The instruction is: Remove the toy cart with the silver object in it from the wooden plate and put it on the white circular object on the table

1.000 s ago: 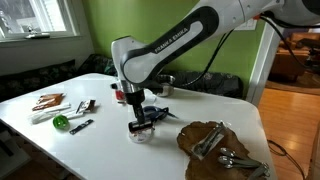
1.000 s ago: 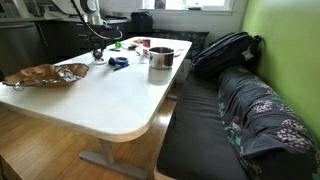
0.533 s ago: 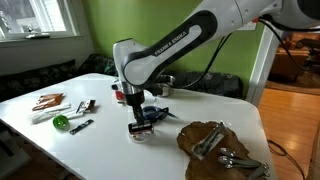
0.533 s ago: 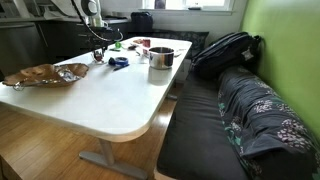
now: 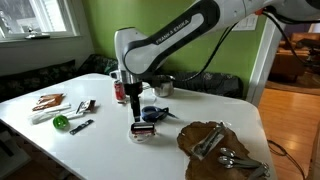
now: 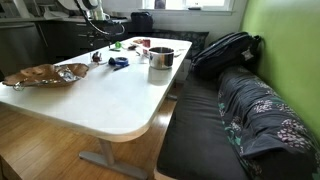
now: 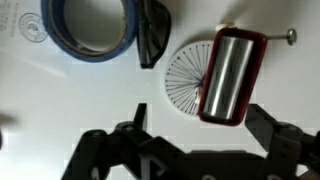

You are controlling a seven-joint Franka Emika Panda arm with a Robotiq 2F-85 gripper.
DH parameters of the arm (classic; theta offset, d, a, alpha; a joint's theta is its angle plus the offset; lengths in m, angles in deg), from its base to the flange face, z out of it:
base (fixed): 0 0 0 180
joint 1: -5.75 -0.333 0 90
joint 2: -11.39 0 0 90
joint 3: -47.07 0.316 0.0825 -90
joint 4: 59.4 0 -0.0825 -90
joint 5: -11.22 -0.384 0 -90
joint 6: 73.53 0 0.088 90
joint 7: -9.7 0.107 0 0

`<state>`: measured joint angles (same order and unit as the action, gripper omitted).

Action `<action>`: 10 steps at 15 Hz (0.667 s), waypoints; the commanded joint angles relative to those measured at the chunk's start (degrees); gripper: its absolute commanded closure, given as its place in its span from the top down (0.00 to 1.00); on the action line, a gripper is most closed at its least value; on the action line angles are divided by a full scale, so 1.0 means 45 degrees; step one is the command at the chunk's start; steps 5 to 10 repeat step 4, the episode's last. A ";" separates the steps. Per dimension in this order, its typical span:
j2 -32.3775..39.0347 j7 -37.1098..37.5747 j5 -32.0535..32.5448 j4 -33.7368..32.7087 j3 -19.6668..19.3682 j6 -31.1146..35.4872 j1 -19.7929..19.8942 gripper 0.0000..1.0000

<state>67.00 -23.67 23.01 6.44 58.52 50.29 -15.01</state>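
Toy cart [image 7: 262, 70] with the silver object [image 7: 228, 72] sat on the white disc [image 7: 184, 78]; gripper [image 7: 195, 160] hovered above, fingers spread apart.

Seen in an exterior view, the arm [image 5: 175, 40] is built of glossy white shells, rounded and thick, swelling at each joint. Along one link we see a black band bearing white capital lettering, too small for us to read with certainty. A black cable [image 5: 214, 58] loops behind the upper links. The arm ends in a black gripper [image 5: 137, 106], narrower than the white wrist above it. In the wrist view we see its fingers [image 7: 105, 150] as matt black, angular, jointed bars.
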 commanded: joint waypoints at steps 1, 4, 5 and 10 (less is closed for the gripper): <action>-0.1800 0.0893 0.0459 0.2279 -0.0332 0.2159 -0.0046 1.00; -0.1369 0.0424 0.0506 0.1472 -0.0175 0.2337 -0.0016 1.00; -0.1369 0.0424 0.0506 0.1472 -0.0175 0.2337 -0.0016 1.00; -0.1369 0.0424 0.0506 0.1472 -0.0175 0.2337 -0.0016 1.00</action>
